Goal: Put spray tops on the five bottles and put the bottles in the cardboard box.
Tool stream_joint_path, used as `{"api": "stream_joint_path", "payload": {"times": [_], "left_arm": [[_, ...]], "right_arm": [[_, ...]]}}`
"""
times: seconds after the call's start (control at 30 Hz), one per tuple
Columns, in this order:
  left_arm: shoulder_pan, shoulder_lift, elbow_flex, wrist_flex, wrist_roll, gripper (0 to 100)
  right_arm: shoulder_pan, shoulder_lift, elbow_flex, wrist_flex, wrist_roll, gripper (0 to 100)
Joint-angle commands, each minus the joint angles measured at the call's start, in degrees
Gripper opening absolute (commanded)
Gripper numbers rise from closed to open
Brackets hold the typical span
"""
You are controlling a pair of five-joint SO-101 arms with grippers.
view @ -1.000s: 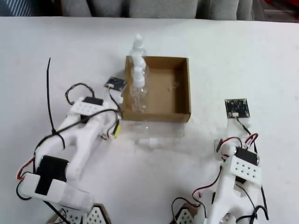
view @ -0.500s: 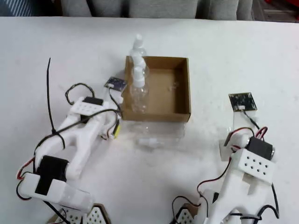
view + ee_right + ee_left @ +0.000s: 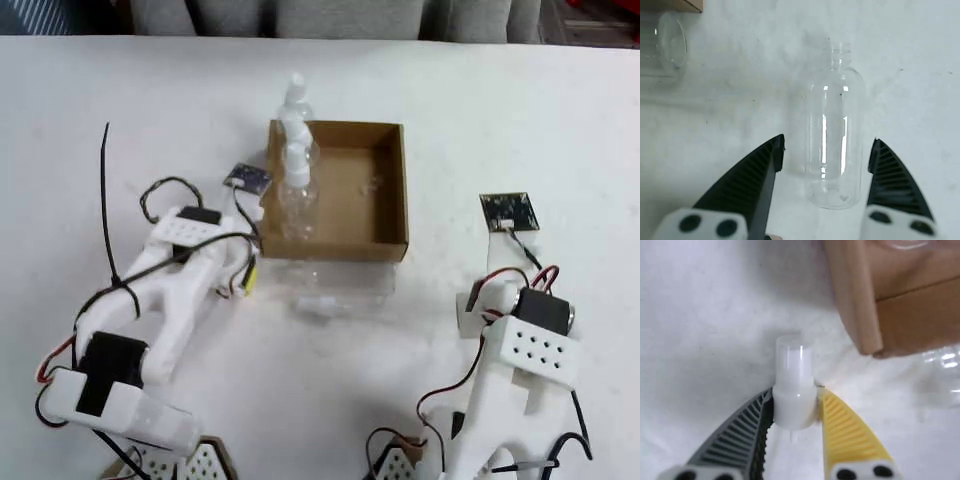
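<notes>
My left gripper [image 3: 794, 412] is shut on a white spray top [image 3: 794, 390] that lies on the table just off the cardboard box's [image 3: 385, 190] front-left corner [image 3: 867, 335]. In the high view that gripper [image 3: 249, 276] sits beside the box. My right gripper [image 3: 827, 146] is open, its fingers on either side of a clear uncapped bottle [image 3: 834, 135] lying on the table with its neck pointing away. A capped bottle [image 3: 298, 195] stands inside the box at its left wall, with two more capped bottles [image 3: 294, 115] behind it. Another clear bottle [image 3: 340, 290] lies in front of the box.
The white table [image 3: 450, 100] carries both arms; the right arm [image 3: 525, 345] is at the front right. Small camera boards [image 3: 508, 212] with cables stick out over each gripper. Chairs line the far edge. The box's right half holds nothing.
The right arm swung out to the right, then came back left and slightly forward. The left arm and the spray top stayed put.
</notes>
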Motion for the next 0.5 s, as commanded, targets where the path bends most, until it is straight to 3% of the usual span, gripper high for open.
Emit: {"api": "stream_joint_path", "payload": {"times": [0.0, 0.17, 0.47], "left_arm": [[0.8, 0.0, -2.5, 0.6, -0.6, 2], [0.8, 0.0, -2.5, 0.6, -0.6, 2], [0.9, 0.0, -2.5, 0.4, -0.6, 2]], "right_arm": [[0.0, -0.7, -1.6, -0.9, -0.2, 22.3], [0.7, 2.3, -1.6, -2.4, 3.3, 22.3], [2.9, 16.0, -7.6, -5.8, 3.3, 22.3]]}}
